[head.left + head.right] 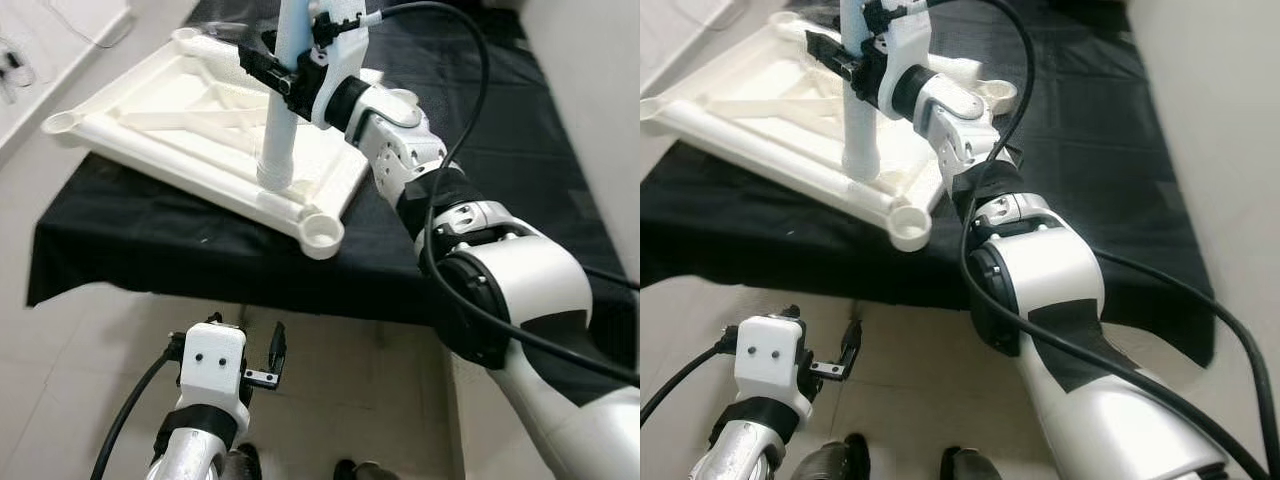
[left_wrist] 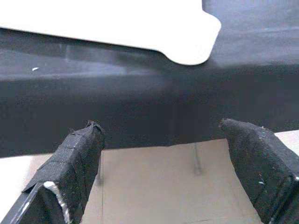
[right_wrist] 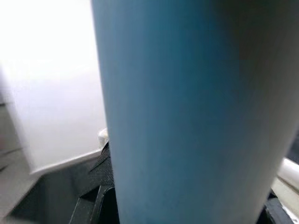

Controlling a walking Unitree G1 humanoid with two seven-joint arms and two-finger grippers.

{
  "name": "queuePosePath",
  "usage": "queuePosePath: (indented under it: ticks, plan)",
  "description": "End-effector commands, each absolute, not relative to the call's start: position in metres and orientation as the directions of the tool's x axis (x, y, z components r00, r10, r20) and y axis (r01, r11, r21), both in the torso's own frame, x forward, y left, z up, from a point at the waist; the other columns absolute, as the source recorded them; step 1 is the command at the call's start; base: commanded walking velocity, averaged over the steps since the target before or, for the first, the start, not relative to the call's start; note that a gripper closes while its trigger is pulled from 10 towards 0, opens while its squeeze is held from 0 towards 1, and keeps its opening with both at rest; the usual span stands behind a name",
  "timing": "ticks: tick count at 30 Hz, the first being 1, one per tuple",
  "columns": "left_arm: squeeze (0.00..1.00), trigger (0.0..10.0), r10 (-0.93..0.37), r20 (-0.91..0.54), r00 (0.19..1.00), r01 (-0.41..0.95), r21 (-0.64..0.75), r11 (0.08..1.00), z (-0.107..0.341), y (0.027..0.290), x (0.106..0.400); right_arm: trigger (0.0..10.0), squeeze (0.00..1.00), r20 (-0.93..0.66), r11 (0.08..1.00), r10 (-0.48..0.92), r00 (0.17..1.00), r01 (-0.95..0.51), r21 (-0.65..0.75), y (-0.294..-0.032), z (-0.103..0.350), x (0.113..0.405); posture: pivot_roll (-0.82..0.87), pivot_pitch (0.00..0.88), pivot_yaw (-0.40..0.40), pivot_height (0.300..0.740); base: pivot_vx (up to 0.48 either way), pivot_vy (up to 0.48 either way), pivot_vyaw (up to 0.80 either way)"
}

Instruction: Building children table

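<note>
Clamping the upright table leg (image 1: 281, 95), your right gripper (image 1: 272, 68) fingers carry it over the tabletop (image 1: 190, 115) on the bench (image 1: 480, 190); left gripper (image 1: 262, 372) fingers released.

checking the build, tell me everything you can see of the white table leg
The white table leg is a smooth round tube, plastic by the look, held upright. Its lower end hangs just over the upturned white tabletop, near its front corner. The right gripper is shut on its upper part. Its top runs out of frame.
</note>
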State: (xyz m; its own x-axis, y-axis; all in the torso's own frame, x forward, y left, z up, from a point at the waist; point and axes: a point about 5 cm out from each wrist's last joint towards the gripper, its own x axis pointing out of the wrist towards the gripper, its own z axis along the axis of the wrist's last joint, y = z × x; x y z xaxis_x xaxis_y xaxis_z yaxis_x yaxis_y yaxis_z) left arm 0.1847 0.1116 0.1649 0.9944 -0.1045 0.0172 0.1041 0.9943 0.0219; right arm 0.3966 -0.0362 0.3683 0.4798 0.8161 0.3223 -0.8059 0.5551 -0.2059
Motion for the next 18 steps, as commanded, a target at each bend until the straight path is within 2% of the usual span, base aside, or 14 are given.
queuePosePath:
  ticks: [1, 2, 4, 5, 18]
  plan:
    - [0.00, 10.0, -0.111, -0.020, 0.994, 0.111, 0.024, 0.993, 0.158, 0.112, 0.181, 10.0, 0.00, 0.224, 0.384, 0.917, 0.331, -0.883, -0.268, -0.026, 0.360, 0.389, 0.09, 0.229, -0.087, 0.740, 0.000, 0.000, 0.00]
    - [0.00, 10.0, -0.112, -0.021, 0.993, 0.113, 0.026, 0.993, 0.158, 0.112, 0.181, 10.0, 0.00, 0.135, 0.291, 0.956, 0.261, -0.902, -0.319, -0.030, 0.352, 0.387, 0.09, 0.229, -0.087, 0.740, 0.000, 0.000, 0.00]
    - [0.00, 10.0, -0.112, -0.021, 0.993, 0.113, 0.026, 0.993, 0.158, 0.112, 0.181, 10.0, 0.00, 0.135, 0.291, 0.956, 0.261, -0.902, -0.319, -0.030, 0.352, 0.387, 0.09, 0.229, -0.087, 0.740, 0.000, 0.000, 0.00]
    - [0.00, 10.0, -0.114, -0.023, 0.993, 0.115, 0.027, 0.993, 0.158, 0.112, 0.179, 10.0, 0.00, 0.037, 0.188, 0.982, 0.187, -0.923, -0.336, -0.038, 0.343, 0.385, 0.10, 0.228, -0.087, 0.740, 0.000, 0.000, 0.00]
    - [0.00, 10.0, -0.129, -0.023, 0.991, 0.129, 0.021, 0.991, 0.159, 0.109, 0.175, 10.0, 0.00, -0.001, 0.213, 0.975, 0.224, -0.929, -0.303, -0.066, 0.341, 0.390, 0.10, 0.229, -0.080, 0.740, 0.000, 0.000, 0.00]
